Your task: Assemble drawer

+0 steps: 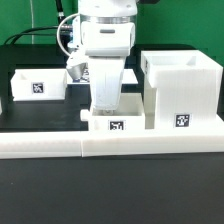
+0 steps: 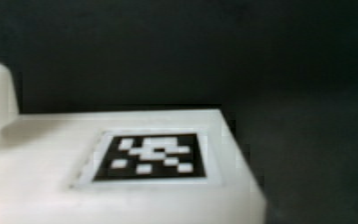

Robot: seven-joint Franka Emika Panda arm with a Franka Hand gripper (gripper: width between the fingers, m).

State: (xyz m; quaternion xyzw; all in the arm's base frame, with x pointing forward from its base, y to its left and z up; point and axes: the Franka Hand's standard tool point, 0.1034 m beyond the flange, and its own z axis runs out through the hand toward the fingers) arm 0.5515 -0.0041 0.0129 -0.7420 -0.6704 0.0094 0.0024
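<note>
Upright, the housing [image 1: 181,88], open top facing up, tagged face toward the exterior camera. Just beside the housing, on the exterior view's left, a small tray [image 1: 116,122], tagged side turned the same way, long axis running toward the housing, what looks like its knob [image 1: 84,114] pointing away from it. Well apart from the housing, farther that way, a second tray [image 1: 38,86]. Low over that small tray, the gripper [image 1: 107,108]; fingers hidden, so cannot tell whether spread or closed. In the wrist view, one tag [image 2: 153,157] on a white face.
</note>
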